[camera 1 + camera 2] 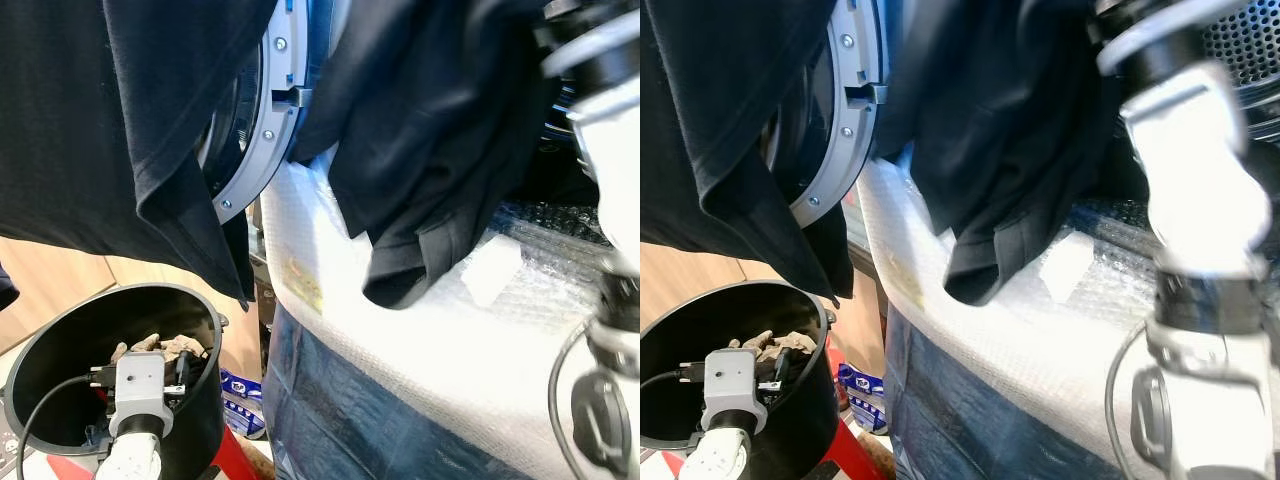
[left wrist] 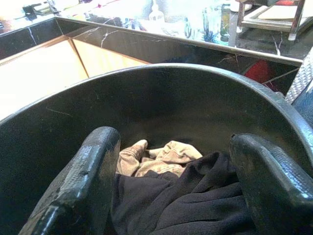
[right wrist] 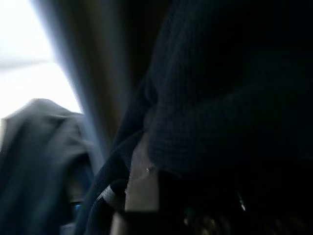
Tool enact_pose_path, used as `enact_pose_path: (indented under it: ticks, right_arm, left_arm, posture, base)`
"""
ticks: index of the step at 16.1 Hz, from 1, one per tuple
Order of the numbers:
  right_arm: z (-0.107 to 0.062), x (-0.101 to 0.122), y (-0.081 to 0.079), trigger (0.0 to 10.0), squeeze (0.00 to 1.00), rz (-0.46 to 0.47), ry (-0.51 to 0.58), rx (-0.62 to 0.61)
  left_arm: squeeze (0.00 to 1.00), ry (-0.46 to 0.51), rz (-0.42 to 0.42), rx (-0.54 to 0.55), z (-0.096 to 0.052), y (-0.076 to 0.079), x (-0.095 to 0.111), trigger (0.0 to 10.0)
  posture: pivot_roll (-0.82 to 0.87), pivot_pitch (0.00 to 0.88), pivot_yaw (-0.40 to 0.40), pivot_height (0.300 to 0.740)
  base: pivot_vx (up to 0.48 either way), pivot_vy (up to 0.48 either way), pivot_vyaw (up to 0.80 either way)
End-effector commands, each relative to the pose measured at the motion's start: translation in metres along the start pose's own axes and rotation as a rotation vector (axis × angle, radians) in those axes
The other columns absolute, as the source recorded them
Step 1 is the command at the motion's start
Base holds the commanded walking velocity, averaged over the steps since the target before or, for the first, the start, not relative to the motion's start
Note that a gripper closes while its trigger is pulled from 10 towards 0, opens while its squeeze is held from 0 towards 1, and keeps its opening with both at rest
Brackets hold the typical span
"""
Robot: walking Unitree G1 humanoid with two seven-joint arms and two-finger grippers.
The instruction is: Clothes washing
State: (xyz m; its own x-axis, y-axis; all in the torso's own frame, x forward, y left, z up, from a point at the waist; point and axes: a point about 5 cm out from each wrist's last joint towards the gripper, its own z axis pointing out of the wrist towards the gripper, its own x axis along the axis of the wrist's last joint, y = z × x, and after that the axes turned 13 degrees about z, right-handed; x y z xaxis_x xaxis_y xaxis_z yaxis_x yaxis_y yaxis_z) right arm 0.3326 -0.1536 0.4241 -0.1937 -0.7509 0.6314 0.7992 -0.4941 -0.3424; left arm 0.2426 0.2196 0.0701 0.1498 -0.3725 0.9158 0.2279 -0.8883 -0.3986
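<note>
The right gripper (image 1: 1120, 40), fingers hidden so I cannot tell their state, lifts a black garment (image 1: 430, 130) toward the washer drum (image 1: 1250, 60), while the left gripper (image 2: 171, 196), fingers spread, hovers over clothes in the black bucket (image 1: 60, 340), seemingly ready to take more.

We hold our left gripper (image 2: 173, 181) low with its fingers (image 2: 83, 186) spread wide apart. Our right arm (image 1: 1200, 200) is raised high, its gripper's state hidden.

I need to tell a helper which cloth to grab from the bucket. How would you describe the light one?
Find the round black plastic bucket below the washer's grey door ring. At its bottom lies a crumpled beige cloth, the only pale piece, beside black fabric.
</note>
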Motion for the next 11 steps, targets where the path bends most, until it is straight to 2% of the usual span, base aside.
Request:
enact_pose_path:
  ticks: [1,2,3,4,6,8,10,11]
  right_arm:
    - [0.007,0.010,0.002,0.0,0.00,-0.081,0.028,-0.021]
    - [0.013,0.004,0.016,0.0,0.00,-0.152,-0.016,-0.088]
    - [0.020,0.004,0.036,0.0,0.00,-0.183,0.001,-0.240]
    - [0.023,0.005,0.048,0.0,0.00,-0.201,-0.007,-0.340]
    - [0.019,0.009,0.076,0.0,0.00,-0.330,-0.043,-0.634]
    - [0.014,0.031,0.086,0.0,0.00,-0.375,0.041,-0.801]
    - [0.015,0.046,0.085,0.0,0.00,-0.412,0.100,-0.858]
    - [0.019,0.046,0.082,0.0,0.00,-0.432,0.095,-0.855]
  left_arm:
    - [0.00,-0.007,0.008,-0.001,-0.001,0.002,-0.002,10.0]
    - [0.00,-0.010,-0.002,-0.006,-0.002,0.004,-0.002,10.0]
    - [0.00,-0.011,-0.004,-0.010,-0.002,0.006,-0.002,10.0]
    - [0.00,-0.011,-0.005,-0.010,-0.001,0.007,-0.002,10.0]
    - [0.00,-0.012,-0.010,-0.009,0.000,0.008,-0.002,10.0]
    - [0.00,-0.009,-0.010,-0.008,0.001,0.010,0.000,10.0]
    - [0.00,-0.010,-0.005,-0.002,0.000,0.007,-0.001,10.0]
    - [0.00,-0.012,-0.004,0.002,-0.002,0.005,-0.003,10.0]
  posture:
    - [0.00,0.008,-0.056,0.740]
    - [0.00,0.008,-0.058,0.740]
    - [0.00,0.008,-0.058,0.740]
    - [0.00,0.003,-0.058,0.740]
    - [0.00,0.000,-0.056,0.740]
    - [0.00,0.000,-0.059,0.740]
    - [0.01,0.000,-0.063,0.740]
    - [0.01,0.000,-0.062,0.740]
  base:
    - [0.000,0.000,0.00]
    - [0.000,0.000,0.00]
    - [0.000,0.000,0.00]
    - [0.000,0.000,0.00]
    - [0.000,0.000,0.00]
    - [0.000,0.000,0.00]
    - [0.000,0.000,0.00]
    - [0.000,0.000,0.00]
